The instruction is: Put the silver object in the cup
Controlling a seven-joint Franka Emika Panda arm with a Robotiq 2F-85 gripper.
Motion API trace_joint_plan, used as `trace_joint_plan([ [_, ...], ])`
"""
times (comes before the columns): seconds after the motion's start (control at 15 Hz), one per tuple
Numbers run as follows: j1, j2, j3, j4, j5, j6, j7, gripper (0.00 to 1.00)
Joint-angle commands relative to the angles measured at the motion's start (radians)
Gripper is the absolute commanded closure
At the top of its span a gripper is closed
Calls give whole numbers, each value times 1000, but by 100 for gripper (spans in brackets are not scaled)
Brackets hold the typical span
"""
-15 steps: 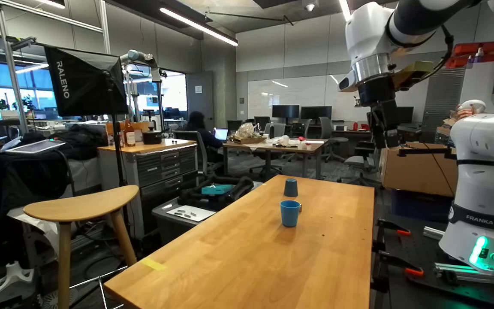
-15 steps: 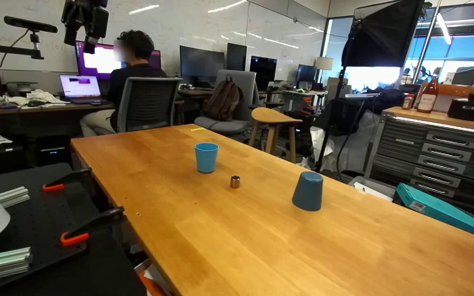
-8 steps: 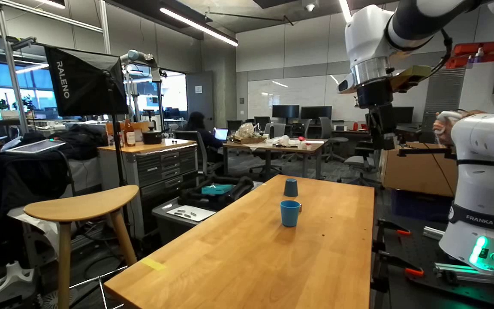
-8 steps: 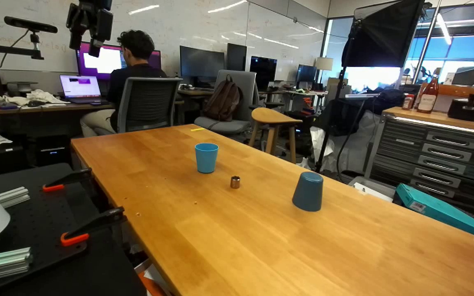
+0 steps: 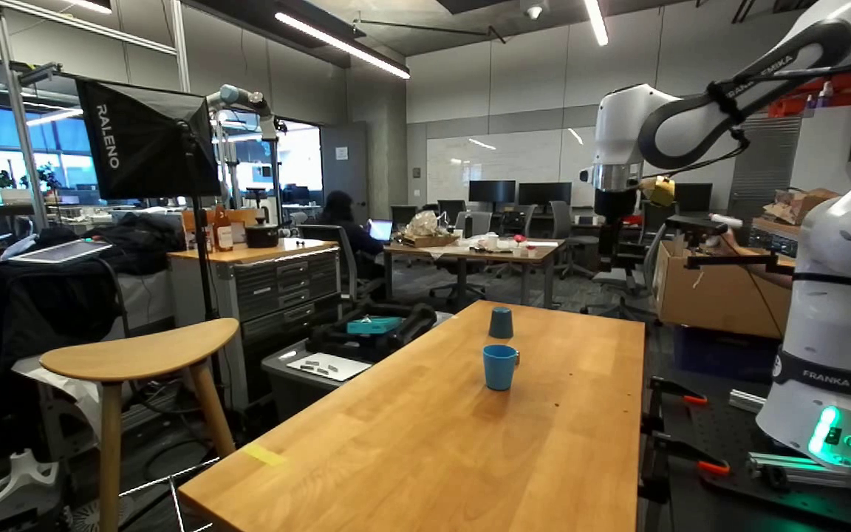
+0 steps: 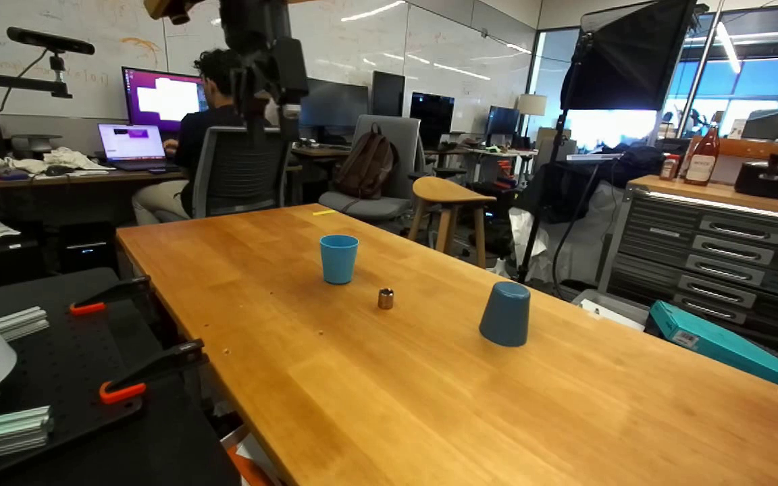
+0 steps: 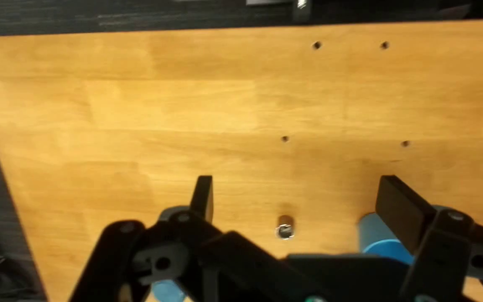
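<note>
Black gripper (image 7: 297, 191), jaws spread, holding nothing, had just swung in & down, so reach for pick-up was prob. on. Rightward of it in an exterior view, blue cup (image 6: 339, 262) stood upright; silver obj. (image 6: 385, 299) sat on table (image 6: 423, 371), outside that cup, well in from edges, finger room prob. OK; then upturned cup (image 6: 505, 316).

Claw (image 7: 295, 191): matt overall, plastic or metal not distinguishable; its 2 pads (image 7: 401, 216) dull. Below the claw, bench (image 6: 389, 398): smooth wood, grain visible, soft sheen. Between the pads in the wrist view, silver object (image 7: 285, 228): glossy metal, shiniest at the rim. Lower than the claw, cup (image 6: 339, 260): smooth, plastic-looking, faintly shiny; likewise lower, upturned cup (image 6: 505, 317): plastic-looking, matt. Above the claw, arm shell (image 5: 621, 122): smooth, glossy, with a polished metal collar (image 5: 614, 177).
</note>
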Motion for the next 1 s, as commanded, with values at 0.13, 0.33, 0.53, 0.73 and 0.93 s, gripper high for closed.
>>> trace_joint_plan([
  [0.13, -122, 79, -54, 8, -113, 136, 9, 0],
  [0.33, -149, 227, -68, 41, -101, 173, 64, 0],
  [0.53, -153, 363, -84, 67, -92, 273, 125, 0],
  [0.73, -140, 524, -109, 128, -38, 367, 153, 0],
  [0.93, -128, 668, -114, 184, -4, 485, 191, 0],
])
